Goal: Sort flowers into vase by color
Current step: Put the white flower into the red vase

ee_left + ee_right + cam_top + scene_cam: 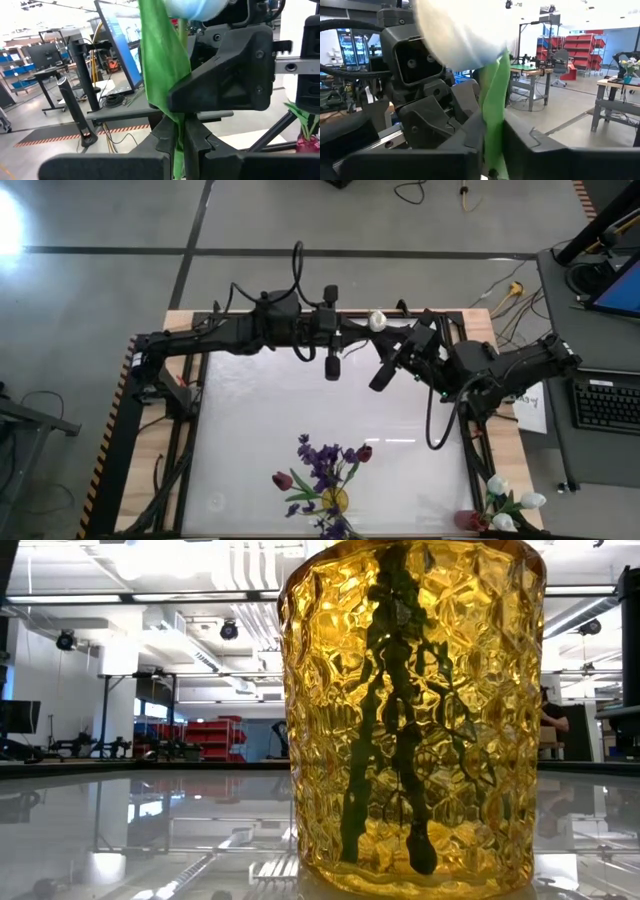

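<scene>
Wrist views show both sets of jaws clenched on one white tulip: left gripper pinches its green stem, right gripper likewise, bud at the top of each pic. High view has the 2 grippers meeting at the table's far edge, near its middle, w/ the tulip held up between them. Yellow vase sits at the near edge w/ purple sprigs & red tulips; other white tulips stand by the near right corner.
</scene>
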You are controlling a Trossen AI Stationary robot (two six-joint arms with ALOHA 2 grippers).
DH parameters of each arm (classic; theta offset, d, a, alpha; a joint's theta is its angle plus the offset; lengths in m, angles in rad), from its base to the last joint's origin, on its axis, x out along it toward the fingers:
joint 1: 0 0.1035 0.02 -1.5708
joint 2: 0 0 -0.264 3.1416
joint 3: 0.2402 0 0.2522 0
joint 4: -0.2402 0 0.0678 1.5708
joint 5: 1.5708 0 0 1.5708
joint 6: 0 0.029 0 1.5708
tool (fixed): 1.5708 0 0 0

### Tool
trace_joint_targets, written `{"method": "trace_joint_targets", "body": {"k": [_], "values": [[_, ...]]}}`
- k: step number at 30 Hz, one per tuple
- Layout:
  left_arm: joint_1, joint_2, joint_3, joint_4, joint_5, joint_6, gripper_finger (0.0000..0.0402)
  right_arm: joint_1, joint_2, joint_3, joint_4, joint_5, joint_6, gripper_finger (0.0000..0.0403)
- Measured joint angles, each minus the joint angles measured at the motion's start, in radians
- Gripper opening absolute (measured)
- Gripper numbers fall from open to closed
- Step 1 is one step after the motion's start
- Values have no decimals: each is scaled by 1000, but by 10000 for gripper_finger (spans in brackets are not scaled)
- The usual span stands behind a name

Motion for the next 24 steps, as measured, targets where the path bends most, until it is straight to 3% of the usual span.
{"method": "trace_joint_targets", "body": {"k": [3,6,15,19,24], "values": [[0,-1,0,-12,1,-10,8,0,0,0,-4,0,-3,18],[0,-14,0,-48,18,-10,34,0,1,0,-5,-1,4,15],[2,-104,0,-310,9,10,172,3,-23,0,-17,-20,13,14],[-3,-161,0,-410,20,12,211,3,-82,0,-57,-254,40,13],[-8,-221,0,-430,155,-82,221,5,-188,0,-206,-570,155,13]]}}
